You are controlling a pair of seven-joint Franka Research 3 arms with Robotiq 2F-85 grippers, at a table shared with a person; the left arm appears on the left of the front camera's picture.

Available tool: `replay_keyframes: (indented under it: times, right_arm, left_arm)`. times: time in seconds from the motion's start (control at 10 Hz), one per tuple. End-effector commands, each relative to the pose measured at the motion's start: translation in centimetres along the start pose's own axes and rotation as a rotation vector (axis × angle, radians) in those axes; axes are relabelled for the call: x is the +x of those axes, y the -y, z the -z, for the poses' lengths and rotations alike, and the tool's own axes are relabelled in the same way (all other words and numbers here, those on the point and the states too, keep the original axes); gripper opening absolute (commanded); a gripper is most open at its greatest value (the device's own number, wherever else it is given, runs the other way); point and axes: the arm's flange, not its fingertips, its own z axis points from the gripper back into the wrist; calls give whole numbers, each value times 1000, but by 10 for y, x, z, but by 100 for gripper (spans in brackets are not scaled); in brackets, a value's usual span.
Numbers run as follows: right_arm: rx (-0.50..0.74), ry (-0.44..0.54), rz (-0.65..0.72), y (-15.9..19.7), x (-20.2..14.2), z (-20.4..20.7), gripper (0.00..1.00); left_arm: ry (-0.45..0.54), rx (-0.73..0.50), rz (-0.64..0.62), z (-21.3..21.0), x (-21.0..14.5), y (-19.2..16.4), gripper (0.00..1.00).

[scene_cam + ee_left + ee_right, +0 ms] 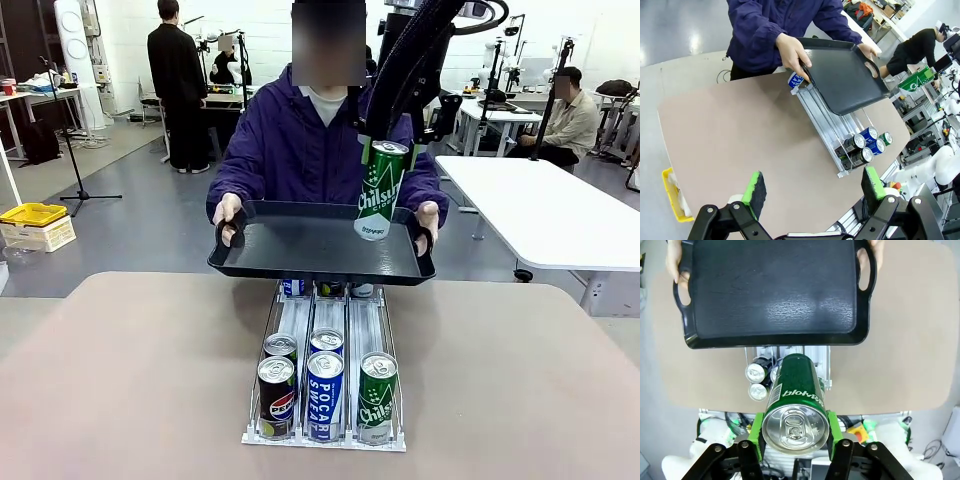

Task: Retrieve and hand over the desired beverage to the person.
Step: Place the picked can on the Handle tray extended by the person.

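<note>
**A:** Where do we have the drink?

**B:** Our right gripper [795, 429] is clamped on the green Chilsung can [380, 190], with a pad on each side just under the lid. Gripping that high leaves the base free to be set down. The can hangs nearly upright, tipped slightly.

**A:** And the person [300, 150]?

**B:** They hold the black tray [290, 245] level by both handles, raised above the far end of the can rack [325, 441]. We read that as a landing place offered to us. It spares us a hand-to-hand pass.

**A:** Are we over it yet?

**B:** From the front the can's base overlaps the right part of the tray. From the wrist it seems to sit nearer the tray's closest rim. We cannot tell whether it is touching or hanging just above.

**A:** Our other arm?

**B:** The left gripper [812, 187] hangs high over the table [130, 380] with its jaws wide apart and nothing between them. It is well away from the tray, probably so it does not get in the way.

**A:** What is next?

**B:** We think we should lower the can until the base rests flat, then release. If we let go while it is tilted, it could topple and roll on the tray.
</note>
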Motion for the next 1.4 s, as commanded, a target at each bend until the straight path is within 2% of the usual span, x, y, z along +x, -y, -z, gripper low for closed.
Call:
replay_keyframes:
  times: [0.0,0.8,0.9,1.3]
  right_arm:
    - [-10,12,10,3,-4,1,39]
    - [-10,12,10,3,-4,1,39]
    - [0,0,0,0,0,0,58]
    - [-70,8,7,-52,80,2,58]
  left_arm:
    - [14,-11,19,0,0,-1,100]
    - [14,-11,19,0,0,-1,100]
    - [14,-11,19,0,0,-1,100]
    - [14,-11,19,0,0,-1,100]
